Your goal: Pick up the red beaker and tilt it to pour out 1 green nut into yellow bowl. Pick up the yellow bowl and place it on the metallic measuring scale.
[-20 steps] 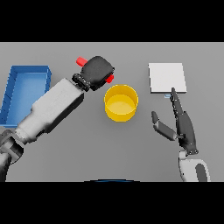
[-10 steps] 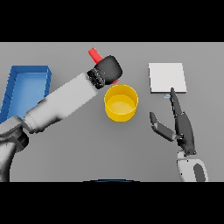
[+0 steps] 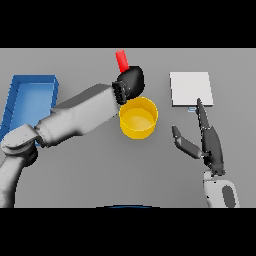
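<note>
My left hand (image 3: 132, 82) is shut on the red beaker (image 3: 121, 60), whose end sticks up past the hand, just behind the yellow bowl (image 3: 138, 118). The hand and beaker hang over the bowl's far rim. The bowl stands at the middle of the table and I see nothing in it. The metallic measuring scale (image 3: 190, 88) lies flat to the bowl's right, further back. My right hand (image 3: 210, 142) is open, fingers straight and pointing toward the scale, in front of it and right of the bowl. No green nut is visible.
A blue tray (image 3: 29, 105) stands at the left side of the table, partly behind my left forearm. The grey table (image 3: 100, 170) runs on around the bowl and scale.
My left hand has carried the red beaker rightward, and it is now tipped to pour at the bowl's far rim. The right hand has not moved.
</note>
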